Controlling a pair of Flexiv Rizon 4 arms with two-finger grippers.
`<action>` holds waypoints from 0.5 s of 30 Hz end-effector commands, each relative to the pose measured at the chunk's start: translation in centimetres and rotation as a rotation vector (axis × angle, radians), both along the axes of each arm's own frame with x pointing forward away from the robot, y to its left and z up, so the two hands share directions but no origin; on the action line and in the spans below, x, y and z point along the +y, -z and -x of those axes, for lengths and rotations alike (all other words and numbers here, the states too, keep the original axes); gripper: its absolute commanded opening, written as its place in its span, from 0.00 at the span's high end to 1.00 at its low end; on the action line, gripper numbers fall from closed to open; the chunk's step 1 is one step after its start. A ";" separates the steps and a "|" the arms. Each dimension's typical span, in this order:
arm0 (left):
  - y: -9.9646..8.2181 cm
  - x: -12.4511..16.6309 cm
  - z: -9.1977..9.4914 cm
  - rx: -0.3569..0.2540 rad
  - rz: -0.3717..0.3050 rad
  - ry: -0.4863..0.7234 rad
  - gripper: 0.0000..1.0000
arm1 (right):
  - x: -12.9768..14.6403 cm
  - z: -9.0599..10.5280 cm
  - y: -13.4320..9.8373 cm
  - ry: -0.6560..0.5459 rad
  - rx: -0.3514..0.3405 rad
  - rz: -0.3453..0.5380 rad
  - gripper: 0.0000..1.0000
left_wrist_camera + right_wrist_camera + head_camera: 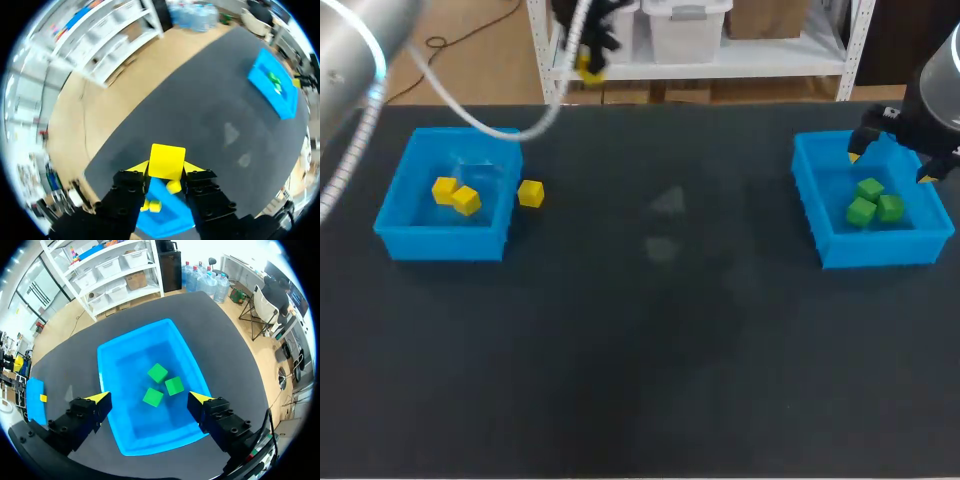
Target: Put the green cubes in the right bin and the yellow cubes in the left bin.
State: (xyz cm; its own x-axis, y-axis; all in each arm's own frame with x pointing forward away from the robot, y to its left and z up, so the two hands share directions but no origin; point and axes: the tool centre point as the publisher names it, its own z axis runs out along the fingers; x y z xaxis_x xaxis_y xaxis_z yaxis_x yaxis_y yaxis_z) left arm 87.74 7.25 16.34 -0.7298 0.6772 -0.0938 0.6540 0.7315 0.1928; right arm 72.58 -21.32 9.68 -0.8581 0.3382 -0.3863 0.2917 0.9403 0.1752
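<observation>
Both fingers of the left end effector press on a small yellow cube, one yellow tip on each side, so the cube is held firmly between them. In the head view this end effector hangs high over the far left part of the dark grey counter. Its wrist view shows the left bright blue plastic bin below the held cube.

That left bin is an open rectangular tub near the counter's left edge. Inside it lie a far yellow cube and a near yellow cube, which touch each other. A stray yellow cube sits on the counter outside the bin, just beside its right wall.

The right end effector is spread wide and grips nothing. It hovers above the right bright blue plastic bin, and its wrist view shows the bin's floor between its two yellow tips. In the head view it is over the far side of this bin.

This right bin stands near the counter's right edge, well apart from the left one. Three cubes are clustered close together on its floor: a far green cube, a left green cube and a right green cube. The left and right green cubes sit side by side, and the far one is just beyond them.
</observation>
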 end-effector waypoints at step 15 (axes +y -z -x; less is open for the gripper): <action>3.4 20.6 14.6 -0.119 0.150 -0.258 1.00 | 0.0 0.2 0.0 0.003 -0.007 0.002 0.00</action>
State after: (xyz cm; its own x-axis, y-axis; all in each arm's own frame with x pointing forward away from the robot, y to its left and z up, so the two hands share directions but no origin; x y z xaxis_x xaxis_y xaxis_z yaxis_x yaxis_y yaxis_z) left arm 82.83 23.43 12.51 -0.9057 0.4073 0.1180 0.4211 0.8964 0.1381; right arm 72.58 -21.32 9.68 -0.8581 0.3382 -0.3863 0.2917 0.9403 0.1752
